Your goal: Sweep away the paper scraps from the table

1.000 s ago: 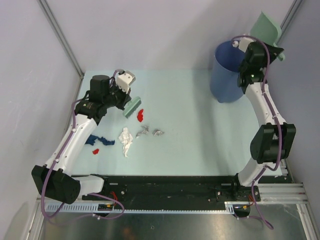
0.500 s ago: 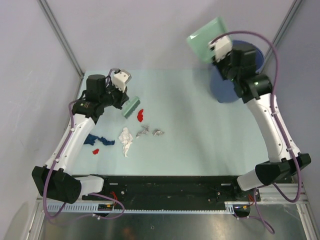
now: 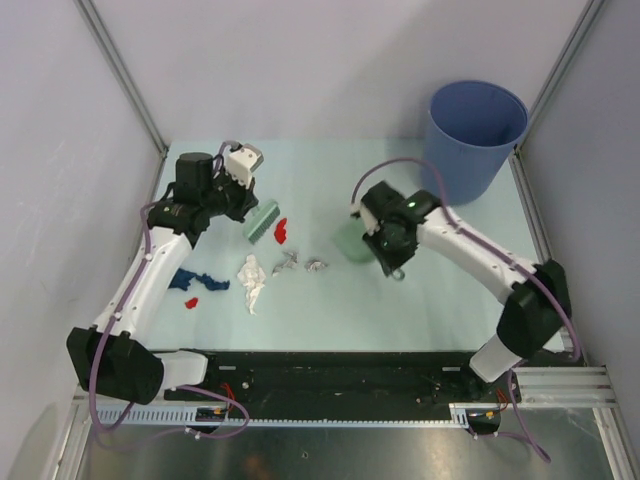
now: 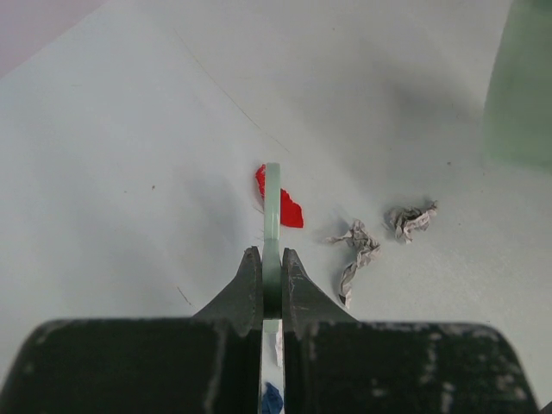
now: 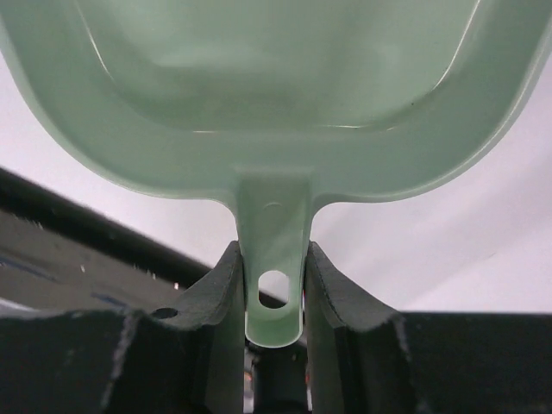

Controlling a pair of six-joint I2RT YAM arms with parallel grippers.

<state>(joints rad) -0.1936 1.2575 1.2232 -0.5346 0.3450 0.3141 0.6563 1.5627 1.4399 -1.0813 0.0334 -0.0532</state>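
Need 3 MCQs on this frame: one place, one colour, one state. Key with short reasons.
1. Where is the blue bucket? A) far right corner of the table B) near left corner C) centre
2. Colour of the paper scrap beside the brush? A) white B) red C) green
3. The right gripper is: A) open B) shut on nothing C) shut on the dustpan

Key: A, the top view shows it there; B, it is red by the bristles; C, the fingers clamp the handle.
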